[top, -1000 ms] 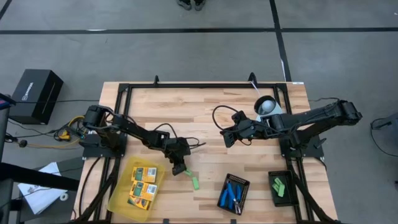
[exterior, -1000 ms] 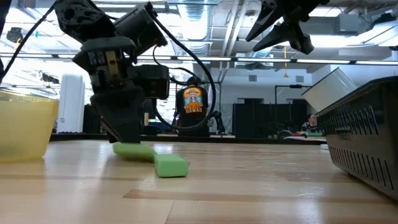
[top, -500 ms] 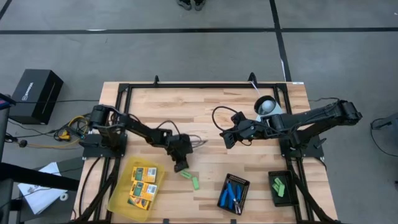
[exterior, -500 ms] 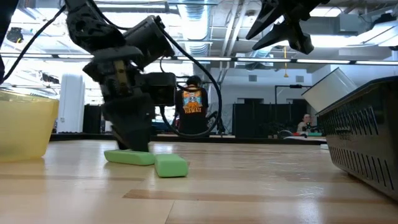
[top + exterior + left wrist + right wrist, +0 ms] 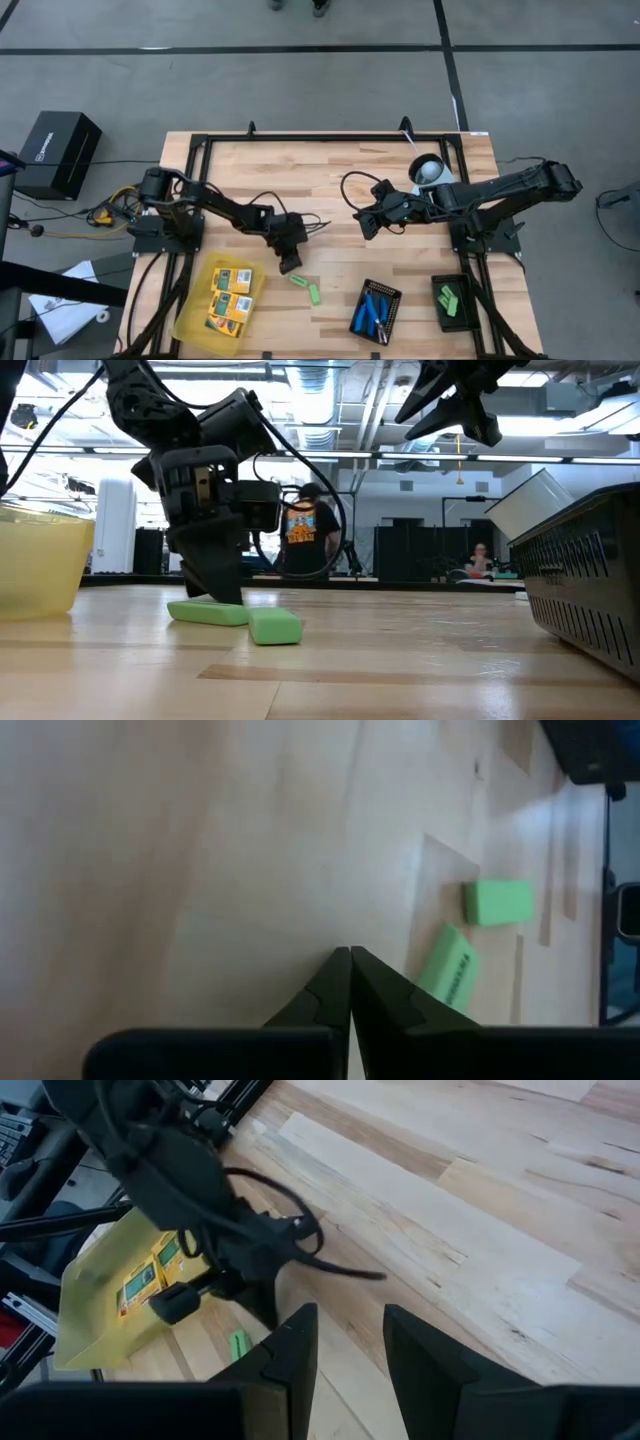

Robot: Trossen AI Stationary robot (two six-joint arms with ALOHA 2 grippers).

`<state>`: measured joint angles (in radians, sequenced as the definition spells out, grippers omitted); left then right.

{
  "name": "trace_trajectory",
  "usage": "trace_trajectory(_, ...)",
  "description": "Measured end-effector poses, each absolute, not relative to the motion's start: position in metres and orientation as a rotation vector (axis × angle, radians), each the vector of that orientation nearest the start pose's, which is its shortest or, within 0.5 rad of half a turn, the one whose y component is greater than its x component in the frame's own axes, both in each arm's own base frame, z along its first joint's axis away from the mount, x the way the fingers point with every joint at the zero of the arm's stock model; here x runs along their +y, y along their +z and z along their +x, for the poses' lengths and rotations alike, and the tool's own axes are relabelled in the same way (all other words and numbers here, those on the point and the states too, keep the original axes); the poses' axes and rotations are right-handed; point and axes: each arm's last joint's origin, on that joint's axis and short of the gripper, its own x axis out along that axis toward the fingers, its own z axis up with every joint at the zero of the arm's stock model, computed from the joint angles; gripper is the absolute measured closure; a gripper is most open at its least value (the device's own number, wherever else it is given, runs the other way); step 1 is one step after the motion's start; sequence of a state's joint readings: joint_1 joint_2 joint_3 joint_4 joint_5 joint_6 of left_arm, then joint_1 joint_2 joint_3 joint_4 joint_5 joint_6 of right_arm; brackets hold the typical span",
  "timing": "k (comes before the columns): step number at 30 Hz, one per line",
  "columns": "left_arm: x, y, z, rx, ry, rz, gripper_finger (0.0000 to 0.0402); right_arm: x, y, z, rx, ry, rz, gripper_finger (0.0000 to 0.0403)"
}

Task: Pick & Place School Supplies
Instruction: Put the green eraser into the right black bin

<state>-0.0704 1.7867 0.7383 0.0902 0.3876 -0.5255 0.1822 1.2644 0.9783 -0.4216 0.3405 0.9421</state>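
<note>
Two green oblong blocks [image 5: 298, 281] [image 5: 313, 293] lie flat on the wooden table, near its middle front. My left gripper [image 5: 291, 267] is shut, with its tips down at the table top just on the far side of the farther block [image 5: 447, 968]. The nearer block [image 5: 275, 626] lies apart from it. My right gripper [image 5: 363, 228] hangs open, high above the table's middle, with nothing between its fingers [image 5: 300, 1342]. Yellow-orange packs [image 5: 232, 280] lie in the yellow tray [image 5: 195, 312]. My left gripper's shut fingertips [image 5: 225, 592] slant down from the far left to the table top, beside the farther green block's long side [image 5: 207, 612]. I cannot tell whether they touch the block or the wood.
A black tray [image 5: 385, 291] with blue-handled scissors [image 5: 372, 312] stands at the front, right of middle. A second black tray [image 5: 441, 281] with green blocks [image 5: 448, 297] stands at the front right. A white round object [image 5: 428, 170] sits at the back right.
The farther green block has slid a little toward the table's near edge and now lies in full view in front of my left gripper's tips. My left gripper stays shut and has drawn slightly toward the far edge.
</note>
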Motion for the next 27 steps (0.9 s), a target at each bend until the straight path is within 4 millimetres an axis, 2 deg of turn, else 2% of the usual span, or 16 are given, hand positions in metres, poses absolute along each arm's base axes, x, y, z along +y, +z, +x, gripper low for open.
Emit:
trace_trajectory(9,-0.047,0.105,0.303,1.068,-0.226,-0.660,0.0401,0.038,0.282,0.262,0.552,-0.457,0.720,0.0294)
trace_trajectory(19,-0.052,0.120,0.318,1.005,-0.262,-0.663,0.0401,0.038,0.282,0.262,0.552,-0.457,0.720,0.0294)
trace_trajectory(27,-0.062,0.111,0.315,1.055,-0.289,-0.636,0.0401,0.038,0.282,0.262,0.552,-0.456,0.720,0.0294)
